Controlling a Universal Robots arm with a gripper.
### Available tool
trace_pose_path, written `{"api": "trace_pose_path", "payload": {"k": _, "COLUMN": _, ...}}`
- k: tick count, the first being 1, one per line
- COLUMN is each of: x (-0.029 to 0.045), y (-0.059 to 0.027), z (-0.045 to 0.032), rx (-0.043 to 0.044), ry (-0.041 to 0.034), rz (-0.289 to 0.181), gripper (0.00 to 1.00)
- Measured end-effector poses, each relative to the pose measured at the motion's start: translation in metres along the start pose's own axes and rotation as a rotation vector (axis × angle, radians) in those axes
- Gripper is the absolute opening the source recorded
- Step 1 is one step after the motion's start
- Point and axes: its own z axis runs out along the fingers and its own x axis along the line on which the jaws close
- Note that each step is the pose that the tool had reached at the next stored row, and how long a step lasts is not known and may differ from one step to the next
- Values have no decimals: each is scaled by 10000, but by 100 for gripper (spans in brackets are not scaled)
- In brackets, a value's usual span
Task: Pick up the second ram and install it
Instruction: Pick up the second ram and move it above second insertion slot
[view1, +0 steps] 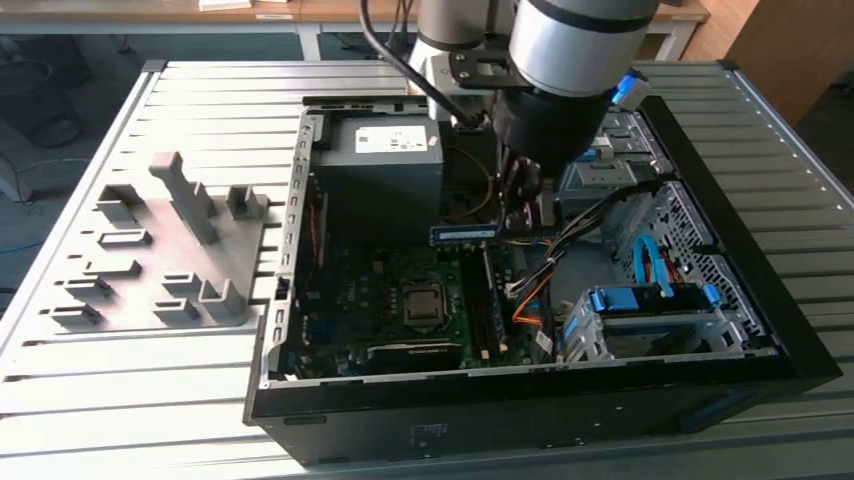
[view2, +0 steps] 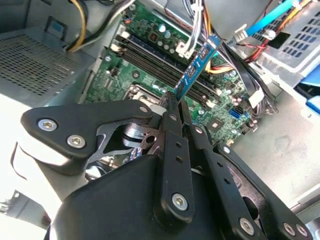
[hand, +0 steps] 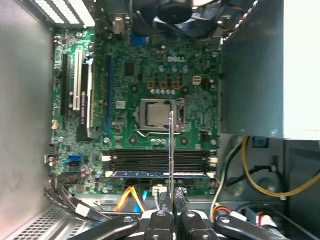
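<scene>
Ribbed bare-metal table, dull sheen; holder block matt grey plastic; computer case matt black outside, bare grey sheet metal within; motherboard glossy green board; the second ram thin, glossy board; gripper matt black metal links, bright screws.

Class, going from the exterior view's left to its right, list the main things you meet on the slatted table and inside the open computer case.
Grey holder block → power supply box → second ram → blue-latched drive cage.
</scene>
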Motion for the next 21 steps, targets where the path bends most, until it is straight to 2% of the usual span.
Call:
{"api": "trace_pose_path", "payload": {"k": 8, "x": 12, "y": 125, "z": 148, "rx": 0, "ry": 2, "rz": -1, "gripper": 14}}
{"api": "trace_pose_path", "payload": {"k": 13, "x": 14, "y": 149, "z": 233, "rx": 0, "ry": 1, "rz": -2, "gripper": 14}}
{"api": "trace_pose_path", "payload": {"k": 21, "x": 15, "y": 150, "z": 255, "rx": 0, "ry": 2, "rz": -1, "gripper": 14}}
